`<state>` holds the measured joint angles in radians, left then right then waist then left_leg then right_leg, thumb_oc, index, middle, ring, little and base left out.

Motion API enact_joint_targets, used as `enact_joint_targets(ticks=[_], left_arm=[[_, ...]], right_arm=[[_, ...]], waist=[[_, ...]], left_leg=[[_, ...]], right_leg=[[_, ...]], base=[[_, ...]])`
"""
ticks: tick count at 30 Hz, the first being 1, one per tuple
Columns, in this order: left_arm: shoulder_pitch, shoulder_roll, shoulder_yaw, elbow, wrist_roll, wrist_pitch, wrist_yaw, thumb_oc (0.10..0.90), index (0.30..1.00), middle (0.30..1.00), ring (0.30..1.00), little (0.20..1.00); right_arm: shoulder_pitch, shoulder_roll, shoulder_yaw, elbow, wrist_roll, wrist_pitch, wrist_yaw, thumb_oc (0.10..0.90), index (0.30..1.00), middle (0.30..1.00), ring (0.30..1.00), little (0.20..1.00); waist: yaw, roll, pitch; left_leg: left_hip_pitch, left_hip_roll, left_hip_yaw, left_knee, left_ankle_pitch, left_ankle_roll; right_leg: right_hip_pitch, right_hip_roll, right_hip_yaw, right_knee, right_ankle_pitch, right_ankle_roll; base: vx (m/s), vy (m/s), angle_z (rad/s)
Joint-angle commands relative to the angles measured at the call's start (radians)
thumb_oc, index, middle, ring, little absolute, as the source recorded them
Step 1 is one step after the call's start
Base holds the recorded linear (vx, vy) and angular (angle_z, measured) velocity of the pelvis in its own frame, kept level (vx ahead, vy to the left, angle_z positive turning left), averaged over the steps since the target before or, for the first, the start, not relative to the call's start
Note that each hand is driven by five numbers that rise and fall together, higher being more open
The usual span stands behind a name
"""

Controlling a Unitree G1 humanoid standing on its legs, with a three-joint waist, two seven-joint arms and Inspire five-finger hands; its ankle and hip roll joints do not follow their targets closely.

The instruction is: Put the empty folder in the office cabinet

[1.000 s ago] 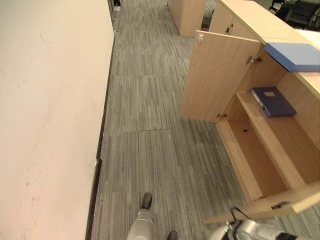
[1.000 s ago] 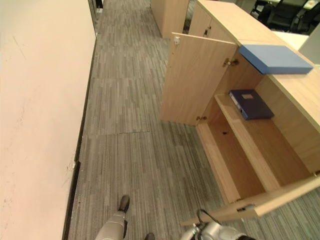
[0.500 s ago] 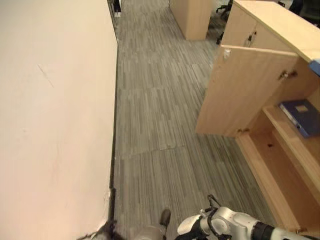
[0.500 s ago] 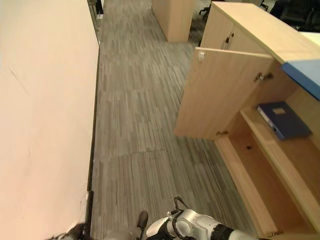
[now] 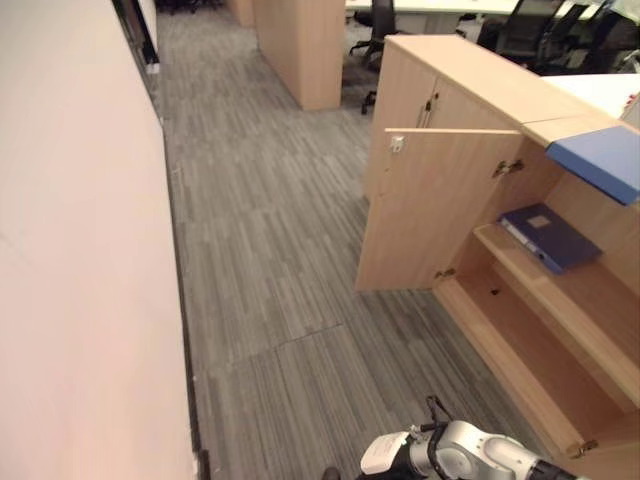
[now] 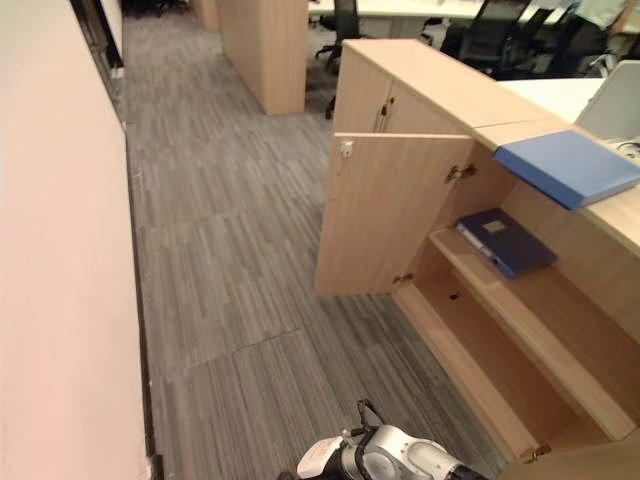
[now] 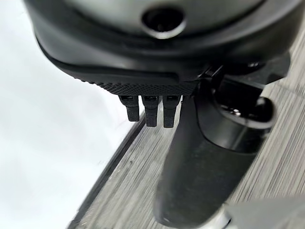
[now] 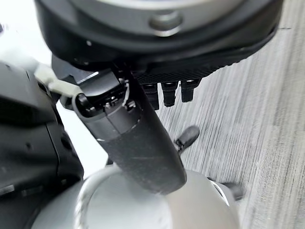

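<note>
A light blue folder [image 6: 566, 166] lies flat on top of the wooden office cabinet [image 5: 470, 90] at the right. Below it the cabinet stands with its door [image 5: 430, 210] swung out, and a dark blue binder [image 5: 549, 236] lies on the upper shelf. The lower shelf [image 6: 480, 350] is bare. My left hand [image 7: 124, 71] hangs near the floor by the wall, fingers [image 7: 150, 109] relaxed and holding nothing. My right hand [image 8: 190, 62] hangs over the carpet, also relaxed, with its thumb [image 8: 138, 143] sticking out. Both hands are far from the folder.
A white wall [image 5: 70, 250] runs along the left, with grey carpet [image 5: 270, 260] between it and the cabinet. The cabinet's second door [image 6: 590, 465] juts out at the lower right. A tall wooden unit [image 5: 300, 50] and office chairs [image 5: 520, 30] stand farther back.
The camera has swung and lifted, so the whole picture has shifted; the light blue folder is more fully in view. The folder and the binder have not moved.
</note>
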<state>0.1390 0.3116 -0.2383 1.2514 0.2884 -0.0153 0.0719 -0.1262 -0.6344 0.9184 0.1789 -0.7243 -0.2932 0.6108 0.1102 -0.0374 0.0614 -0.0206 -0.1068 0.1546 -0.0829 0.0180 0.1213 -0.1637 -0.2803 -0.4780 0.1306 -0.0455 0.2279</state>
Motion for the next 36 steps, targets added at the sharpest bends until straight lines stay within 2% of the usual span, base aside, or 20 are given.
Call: enact_joint_targets(ticks=[1, 2, 3, 4, 6, 9, 12, 15, 16, 19, 21, 22, 27, 28, 29, 30, 32, 33, 34, 36], left_arm=[[-0.11, -0.008, 0.047, 0.008, 0.051, -0.015, 0.003, 0.8, 0.9, 0.9, 0.9, 0.9], [-0.11, -0.008, 0.046, 0.009, 0.052, -0.016, 0.003, 0.8, 0.9, 0.9, 0.9, 0.9], [-0.07, -0.038, 0.092, 0.049, -0.066, -0.021, 0.06, 0.8, 0.9, 0.9, 0.9, 0.9], [-0.075, -0.038, 0.088, 0.05, -0.068, -0.021, 0.061, 0.8, 0.9, 0.9, 0.9, 0.9], [-0.092, -0.052, 0.093, 0.098, -0.124, 0.007, 0.068, 0.8, 0.9, 0.9, 0.9, 0.9], [-0.103, -0.062, 0.083, 0.134, -0.148, 0.016, 0.07, 0.8, 0.9, 0.9, 0.9, 0.9], [-0.105, -0.071, 0.079, 0.143, -0.172, 0.014, 0.073, 0.8, 0.9, 0.9, 0.9, 0.9], [-0.12, -0.086, 0.056, 0.135, -0.2, 0.009, 0.072, 0.8, 0.9, 0.9, 0.9, 0.9], [-0.12, -0.087, 0.056, 0.135, -0.201, 0.009, 0.073, 0.8, 0.9, 0.9, 0.9, 0.9], [-0.157, -0.085, 0.021, 0.102, -0.217, 0.002, 0.085, 0.8, 0.9, 0.9, 0.9, 0.9], [-0.161, -0.084, 0.016, 0.096, -0.218, -0.001, 0.085, 0.8, 0.9, 0.9, 0.9, 0.9], [-0.172, -0.081, 0.004, 0.084, -0.219, -0.002, 0.089, 0.8, 0.9, 0.9, 0.9, 0.9], [-0.186, -0.076, -0.017, 0.073, -0.207, 0.001, 0.088, 0.8, 0.9, 0.9, 0.9, 0.9], [-0.186, -0.071, -0.016, 0.065, -0.209, 0.001, 0.09, 0.8, 0.9, 0.9, 0.9, 0.9], [-0.186, -0.071, -0.016, 0.065, -0.209, 0.001, 0.09, 0.8, 0.9, 0.9, 0.9, 0.9], [-0.182, -0.069, -0.014, 0.058, -0.215, 0.002, 0.09, 0.8, 0.9, 0.9, 0.9, 0.9], [-0.179, -0.064, -0.009, 0.039, -0.234, -0.002, 0.091, 0.8, 0.9, 0.9, 0.9, 0.9], [-0.171, -0.069, -0.005, 0.027, -0.249, -0.004, 0.088, 0.8, 0.9, 0.9, 0.9, 0.9], [-0.167, -0.07, -0.005, 0.021, -0.254, -0.007, 0.091, 0.8, 0.9, 0.9, 0.9, 0.9], [-0.156, -0.072, -0.008, 0.014, -0.26, -0.009, 0.086, 0.8, 0.9, 0.9, 0.9, 0.9]], right_arm=[[0.19, -0.085, 0.118, -0.074, 0.108, -0.044, 0.07, 0.8, 0.9, 0.9, 0.9, 0.9], [0.191, -0.088, 0.116, -0.079, 0.112, -0.042, 0.074, 0.8, 0.9, 0.9, 0.9, 0.9], [0.247, 0.213, -0.419, 0.55, 0.658, 0.261, -0.382, 0.8, 0.9, 0.9, 0.9, 0.9], [0.243, 0.218, -0.422, 0.561, 0.657, 0.253, -0.386, 0.8, 0.9, 0.9, 0.9, 0.9], [-0.008, 0.342, -0.642, 0.94, 0.873, 0.292, -0.622, 0.8, 0.9, 0.9, 0.9, 0.9], [-0.056, 0.336, -0.68, 1.036, 0.908, 0.309, -0.629, 0.8, 0.9, 0.9, 0.9, 0.9], [-0.052, 0.315, -0.716, 1.072, 0.937, 0.301, -0.644, 0.8, 0.9, 0.9, 0.9, 0.9], [-0.036, 0.285, -0.777, 1.14, 0.971, 0.305, -0.659, 0.8, 0.9, 0.9, 0.9, 0.9], [-0.036, 0.285, -0.777, 1.141, 0.971, 0.305, -0.659, 0.8, 0.9, 0.9, 0.9, 0.9], [-0.014, 0.266, -0.799, 1.191, 0.969, 0.306, -0.67, 0.8, 0.9, 0.9, 0.9, 0.9], [-0.01, 0.263, -0.799, 1.196, 0.966, 0.308, -0.67, 0.8, 0.9, 0.9, 0.9, 0.9], [0.0, 0.257, -0.795, 1.201, 0.953, 0.307, -0.673, 0.8, 0.9, 0.9, 0.9, 0.9], [0.013, 0.251, -0.791, 1.204, 0.941, 0.31, -0.673, 0.8, 0.9, 0.9, 0.9, 0.9], [0.017, 0.25, -0.788, 1.203, 0.939, 0.31, -0.673, 0.8, 0.9, 0.9, 0.9, 0.9], [0.018, 0.25, -0.788, 1.203, 0.939, 0.31, -0.674, 0.8, 0.9, 0.9, 0.9, 0.9], [0.016, 0.248, -0.78, 1.204, 0.933, 0.313, -0.67, 0.8, 0.9, 0.9, 0.9, 0.9], [0.011, 0.245, -0.773, 1.205, 0.925, 0.315, -0.671, 0.8, 0.9, 0.9, 0.9, 0.9], [0.003, 0.24, -0.764, 1.214, 0.912, 0.319, -0.671, 0.8, 0.9, 0.9, 0.9, 0.9], [-0.001, 0.238, -0.761, 1.218, 0.908, 0.319, -0.674, 0.8, 0.9, 0.9, 0.9, 0.9], [-0.004, 0.241, -0.758, 1.22, 0.903, 0.319, -0.679, 0.8, 0.9, 0.9, 0.9, 0.9]], waist=[[-0.047, 0.044, 0.108], [-0.045, 0.045, 0.107], [-0.084, 0.058, 0.102], [-0.078, 0.057, 0.105], [-0.077, 0.04, 0.086], [-0.088, 0.026, 0.063], [-0.104, 0.039, 0.057], [-0.142, 0.07, 0.049], [-0.141, 0.071, 0.049], [-0.171, 0.088, 0.04], [-0.174, 0.091, 0.039], [-0.181, 0.091, 0.037], [-0.194, 0.091, 0.026], [-0.192, 0.087, 0.024], [-0.192, 0.087, 0.024], [-0.182, 0.077, 0.031], [-0.15, 0.042, 0.05], [-0.12, 0.023, 0.071], [-0.1, 0.005, 0.086], [-0.072, -0.01, 0.109]], left_leg=[[0.051, 0.11, -0.069, -0.004, -0.064, -0.141], [0.051, 0.111, -0.067, -0.004, -0.066, -0.142], [0.096, 0.119, -0.047, -0.004, -0.097, -0.143], [0.096, 0.118, -0.045, -0.004, -0.097, -0.143], [0.135, 0.105, 0.022, -0.004, -0.146, -0.143], [0.171, 0.122, 0.036, -0.004, -0.185, -0.151], [0.204, 0.159, 0.041, -0.004, -0.198, -0.166], [0.236, 0.231, 0.056, -0.004, -0.175, -0.194], [0.236, 0.232, 0.056, -0.004, -0.175, -0.195], [0.248, 0.3, 0.061, 0.023, -0.043, -0.238], [0.247, 0.312, 0.062, 0.033, -0.022, -0.245], [0.235, 0.341, 0.058, 0.075, 0.05, -0.26], [0.232, 0.367, 0.057, 0.16, 0.119, -0.258], [0.212, 0.369, 0.027, 0.262, 0.159, -0.247], [0.21, 0.37, 0.026, 0.265, 0.157, -0.248], [0.162, 0.347, -0.019, 0.368, 0.172, -0.235], [0.033, 0.256, -0.1, 0.523, 0.125, -0.183], [-0.053, 0.207, -0.121, 0.586, 0.02, -0.139], [-0.132, 0.183, -0.128, 0.63, -0.056, -0.122], [-0.225, 0.151, -0.147, 0.58, -0.109, -0.108]], right_leg=[[-0.026, 0.09, -0.006, -0.165, 0.227, -0.011], [-0.023, 0.094, -0.004, -0.174, 0.233, -0.011], [-0.051, 0.098, 0.019, -0.209, 0.262, 0.011], [-0.052, 0.098, 0.021, -0.209, 0.264, 0.011], [-0.05, 0.068, -0.054, -0.218, 0.263, 0.012], [-0.034, 0.068, -0.06, -0.218, 0.279, 0.001], [-0.027, 0.082, -0.066, -0.198, 0.267, -0.012], [-0.049, 0.1, -0.055, -0.085, 0.177, -0.053], [-0.05, 0.1, -0.055, -0.082, 0.174, -0.054], [-0.053, 0.144, -0.041, -0.031, 0.106, -0.094], [-0.055, 0.154, -0.033, -0.019, 0.09, -0.103], [-0.054, 0.178, -0.021, -0.006, 0.06, -0.122], [-0.056, 0.216, 0.023, 0.032, 0.003, -0.163], [-0.038, 0.247, 0.058, 0.031, -0.028, -0.191], [-0.039, 0.248, 0.058, 0.031, -0.029, -0.192], [-0.015, 0.264, 0.091, 0.017, -0.043, -0.208], [0.023, 0.258, 0.145, -0.008, -0.038, -0.23], [0.064, 0.252, 0.194, -0.008, -0.051, -0.225], [0.091, 0.239, 0.218, -0.02, -0.056, -0.221], [0.147, 0.23, 0.243, -0.043, -0.052, -0.208]], base=[[0.13, -0.093, -0.42], [0.31, -0.048, -0.2], [0.24, 0.0, -0.1], [0.29, -0.022, 0.32], [0.27, -0.114, -0.16], [0.32, -0.182, -0.91], [0.28, -0.175, 0.09], [0.39, -0.221, -0.03], [0.41, -0.264, -0.3], [0.36, -0.258, -0.21], [0.21, -0.172, -0.13], [0.24, -0.216, -0.23], [0.24, -0.184, -0.19], [0.16, -0.124, -0.44], [0.25, -0.19, -0.48], [0.15, -0.1, -0.55], [0.14, -0.09, -1.07], [0.15, -0.02, -1.32], [0.23, 0.016, -0.93], [0.21, 0.074, -0.88]])
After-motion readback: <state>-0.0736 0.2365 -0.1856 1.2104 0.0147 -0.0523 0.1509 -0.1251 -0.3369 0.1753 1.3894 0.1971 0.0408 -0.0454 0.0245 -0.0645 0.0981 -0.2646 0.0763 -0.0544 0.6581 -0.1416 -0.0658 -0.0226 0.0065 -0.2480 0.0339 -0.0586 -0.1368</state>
